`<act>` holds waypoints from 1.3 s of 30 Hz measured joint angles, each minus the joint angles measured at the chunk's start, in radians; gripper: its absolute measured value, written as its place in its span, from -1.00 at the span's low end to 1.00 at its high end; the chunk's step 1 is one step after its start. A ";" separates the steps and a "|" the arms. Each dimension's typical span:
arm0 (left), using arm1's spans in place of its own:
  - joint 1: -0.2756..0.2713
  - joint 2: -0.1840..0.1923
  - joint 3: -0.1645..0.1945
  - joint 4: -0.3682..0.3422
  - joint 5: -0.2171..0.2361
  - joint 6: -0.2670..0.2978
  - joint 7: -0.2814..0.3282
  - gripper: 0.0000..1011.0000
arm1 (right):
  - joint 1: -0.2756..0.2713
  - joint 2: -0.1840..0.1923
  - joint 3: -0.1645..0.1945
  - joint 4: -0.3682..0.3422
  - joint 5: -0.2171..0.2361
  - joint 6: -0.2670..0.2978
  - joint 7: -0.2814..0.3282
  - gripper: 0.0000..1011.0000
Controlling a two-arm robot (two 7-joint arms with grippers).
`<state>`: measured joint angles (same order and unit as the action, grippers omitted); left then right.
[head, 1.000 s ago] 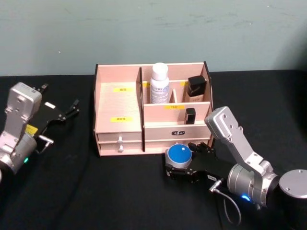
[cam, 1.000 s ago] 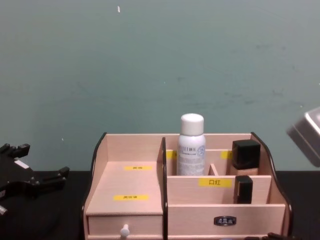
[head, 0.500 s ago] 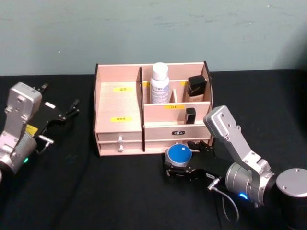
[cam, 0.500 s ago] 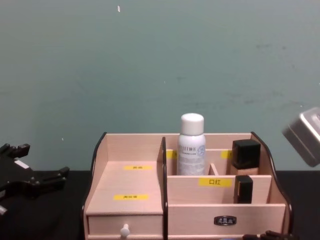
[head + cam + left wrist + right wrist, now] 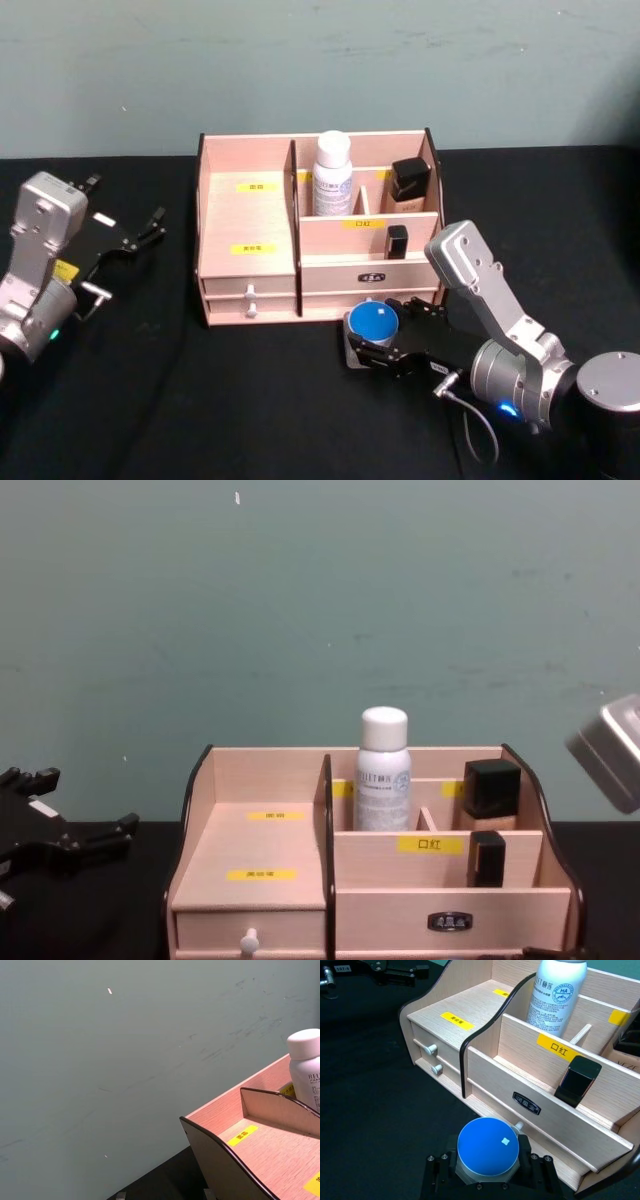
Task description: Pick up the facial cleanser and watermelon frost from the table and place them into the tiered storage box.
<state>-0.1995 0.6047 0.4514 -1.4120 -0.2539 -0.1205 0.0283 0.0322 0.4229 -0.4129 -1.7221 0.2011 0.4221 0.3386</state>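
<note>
The right gripper (image 5: 375,345) is closing its black fingers on a small blue-lidded jar (image 5: 488,1146), probably the watermelon frost. The jar is low over the black table (image 5: 250,410), just in front of the right half of the tiered storage box (image 5: 246,215); whether it rests on the cloth or hangs just clear of it cannot be told. It looks rigid and light, so weight should be no trouble. The risk is more likely the smooth lid and round body turning or slipping in the grip. The grey faceted base under the lid seems the better place to hold it, squarely from the sides and kept upright. The right wrist view gives the closing grip itself: the fingers flanking that base, and beyond it the open front compartment with a black lipstick-like tube (image 5: 578,1081). From the head view the lid covers that spot, but the layout is plain: a white bottle (image 5: 332,175), possibly the facial cleanser, stands in a rear compartment beside a dark-capped bottle (image 5: 409,185). The chest view adds the tiers' stepped heights from the front. The left gripper (image 5: 150,227) is parked well to the left of the box, fingers spread on nothing.
</note>
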 joint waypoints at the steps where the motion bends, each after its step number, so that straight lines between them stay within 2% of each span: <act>1: 0.000 0.000 0.000 0.000 0.000 0.000 0.000 0.98 | 0.000 0.000 0.000 0.000 0.000 0.000 0.000 0.50; 2: 0.000 0.000 0.000 0.000 0.000 0.000 0.000 0.98 | 0.000 0.000 0.000 0.000 0.000 0.000 0.000 0.42; 4: 0.000 0.000 0.000 0.000 0.000 0.000 0.000 0.98 | 0.000 0.000 0.000 0.000 0.001 0.000 0.000 0.41; 16: 0.000 0.000 0.000 0.000 0.000 0.000 0.000 0.98 | -0.001 0.001 0.000 -0.001 0.003 0.001 0.002 0.41; 26: 0.000 0.000 0.000 0.000 0.000 0.000 0.000 0.98 | -0.009 0.019 0.008 -0.038 0.031 -0.006 0.043 0.41; 33: 0.000 0.000 0.000 0.000 0.000 0.000 0.000 0.98 | 0.002 0.030 -0.001 -0.100 0.061 0.018 0.066 0.41; 39: 0.000 0.000 0.000 0.000 0.000 0.000 0.000 0.98 | 0.049 0.022 -0.030 -0.146 0.082 0.077 0.074 0.41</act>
<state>-0.1996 0.6047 0.4514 -1.4120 -0.2539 -0.1205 0.0283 0.0808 0.4449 -0.4433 -1.8681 0.2826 0.4990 0.4126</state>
